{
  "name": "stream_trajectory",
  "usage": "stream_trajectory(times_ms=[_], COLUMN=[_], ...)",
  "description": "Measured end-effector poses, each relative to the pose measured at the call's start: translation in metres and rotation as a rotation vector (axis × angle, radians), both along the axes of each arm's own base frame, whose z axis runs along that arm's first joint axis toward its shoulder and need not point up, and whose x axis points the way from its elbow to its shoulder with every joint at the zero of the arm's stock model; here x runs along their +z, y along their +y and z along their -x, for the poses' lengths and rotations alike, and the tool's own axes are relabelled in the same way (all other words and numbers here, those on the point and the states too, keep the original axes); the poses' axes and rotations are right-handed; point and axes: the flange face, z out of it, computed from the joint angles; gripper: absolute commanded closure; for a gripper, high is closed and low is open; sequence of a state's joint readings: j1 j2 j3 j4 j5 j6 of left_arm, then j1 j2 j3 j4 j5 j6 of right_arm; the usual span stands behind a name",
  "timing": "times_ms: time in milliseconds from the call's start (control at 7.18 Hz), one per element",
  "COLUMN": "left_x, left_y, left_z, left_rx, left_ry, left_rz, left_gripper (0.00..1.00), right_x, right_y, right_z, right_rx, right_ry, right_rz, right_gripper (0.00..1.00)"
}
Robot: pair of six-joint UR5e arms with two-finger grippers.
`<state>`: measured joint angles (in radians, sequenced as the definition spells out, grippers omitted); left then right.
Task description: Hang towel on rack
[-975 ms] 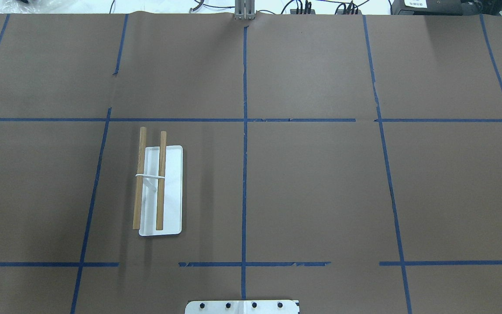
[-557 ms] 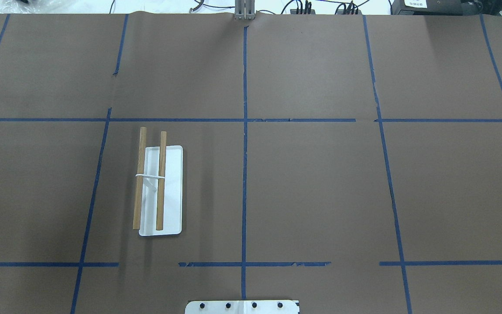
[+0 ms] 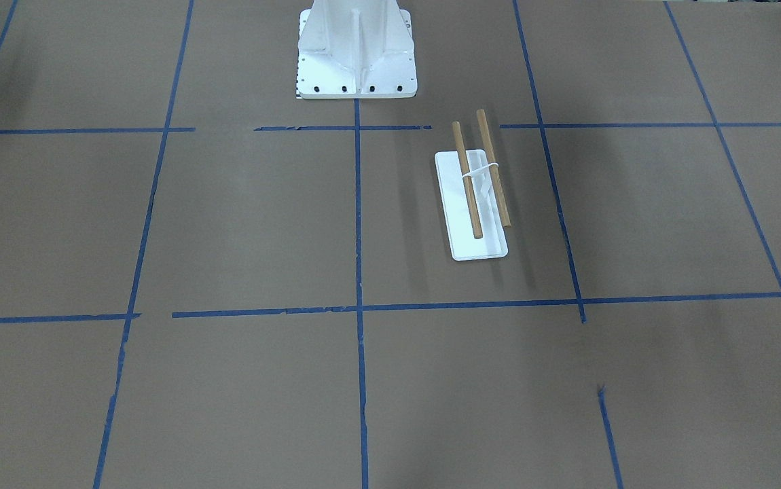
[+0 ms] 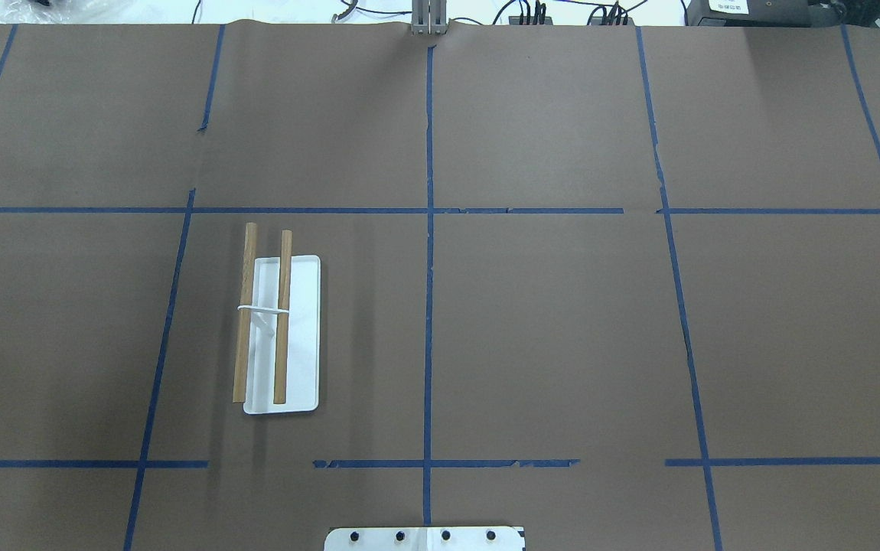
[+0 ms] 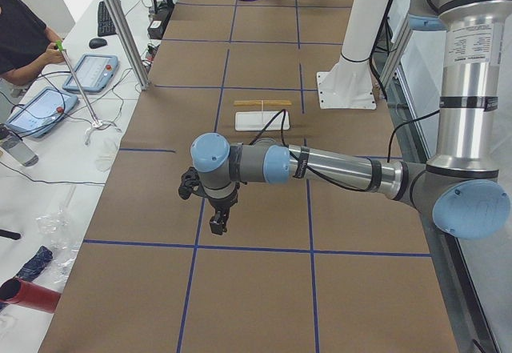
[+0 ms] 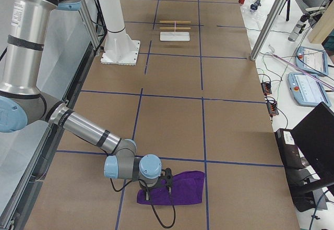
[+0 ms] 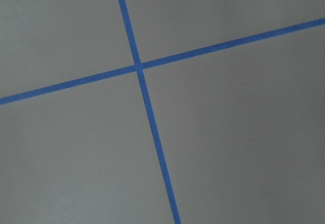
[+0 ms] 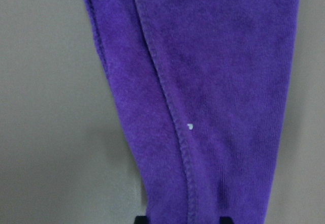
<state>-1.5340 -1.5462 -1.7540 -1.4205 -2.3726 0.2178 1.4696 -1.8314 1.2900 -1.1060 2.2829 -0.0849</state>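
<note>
The right hand (image 6: 159,189) is down on the purple towel (image 6: 185,185) at the right end of the tabletop (image 6: 172,115). I cannot tell if it is grasping the towel. The left hand (image 5: 218,223) hangs over blue tape (image 7: 137,66), open and empty. The rack (image 4: 302,337) stands well apart from the towel.

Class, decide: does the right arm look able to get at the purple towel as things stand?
Probably yes: the right gripper hangs low over the towel, with nothing visible between them.
</note>
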Motion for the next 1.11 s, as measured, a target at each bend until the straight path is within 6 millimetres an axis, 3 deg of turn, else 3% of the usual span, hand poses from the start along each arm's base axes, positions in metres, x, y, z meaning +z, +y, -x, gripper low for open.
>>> stream_trajectory(times_ms=[279, 418, 557, 697, 836, 1115], left_x=[-0.001, -0.002, -0.006, -0.014, -0.027, -0.061], left_y=[0.000, -0.002, -0.004, -0.011, -0.022, -0.047], left_z=[0.000, 0.000, -0.001, -0.005, -0.017, -0.042], left_rx=[-0.001, -0.001, -0.002, -0.012, -0.018, -0.005], left_ry=[0.000, 0.001, 0.011, 0.026, 0.036, 0.046], left_rz=[0.000, -0.003, -0.008, -0.001, 0.006, -0.021], left_gripper=[0.00, 0.00, 0.00, 0.00, 0.00, 0.00], right_x=[0.000, -0.012, -0.039, -0.081, -0.138, -0.267], right_y=[0.002, -0.004, -0.019, -0.042, -0.070, -0.122], right_z=[0.001, 0.002, 0.001, -0.002, -0.003, 0.003], right_rx=[0.000, 0.007, 0.027, 0.061, 0.104, 0.200], right_ry=[-0.018, -0.056, -0.093, -0.110, -0.121, -0.177], right_rz=[-0.005, -0.038, -0.080, -0.099, -0.085, -0.008], right_gripper=[1.00, 1.00, 1.00, 1.00, 1.00, 1.00])
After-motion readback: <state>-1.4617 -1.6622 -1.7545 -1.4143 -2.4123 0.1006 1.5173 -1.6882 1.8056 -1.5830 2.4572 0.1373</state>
